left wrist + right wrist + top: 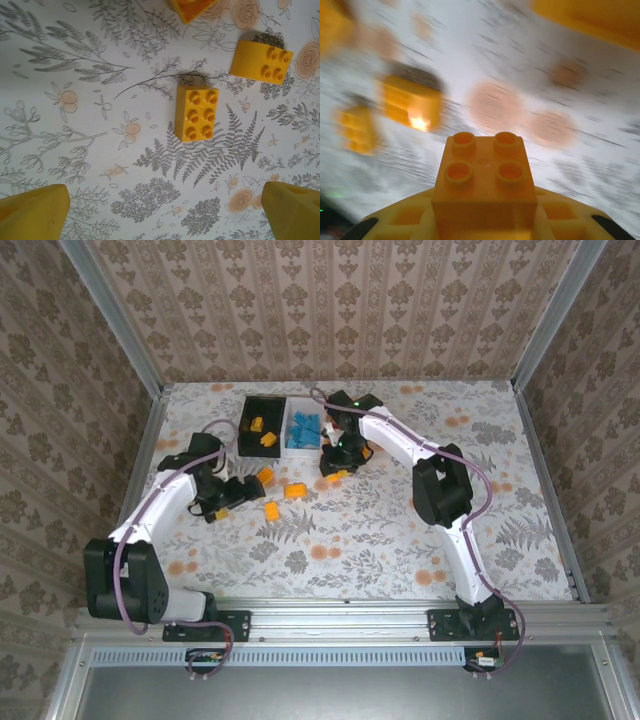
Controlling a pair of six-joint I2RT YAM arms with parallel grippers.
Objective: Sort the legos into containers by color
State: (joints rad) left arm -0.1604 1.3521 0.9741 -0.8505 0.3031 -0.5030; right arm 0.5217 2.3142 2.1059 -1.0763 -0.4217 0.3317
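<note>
My right gripper (335, 468) (485, 222) is shut on a yellow four-stud lego (485, 180) (339, 476), just right of the white container. My left gripper (238, 498) (165, 220) hangs open over the table, its yellow fingertips (32, 212) wide apart with nothing between them. Ahead of it lie a yellow six-stud lego (196, 113) and a four-stud one (261, 61). The black container (248, 412) holds yellow legos (262, 430). The white container (288, 420) holds blue legos (303, 430). An orange-yellow container (366, 452) is mostly hidden under the right arm.
Three loose yellow legos (265, 475) (296, 490) (271, 510) lie on the floral table between the grippers. The right wrist view is motion-blurred, with blurred yellow bricks (411, 100) (356, 127) to its left. Patterned walls (330, 300) close in the table.
</note>
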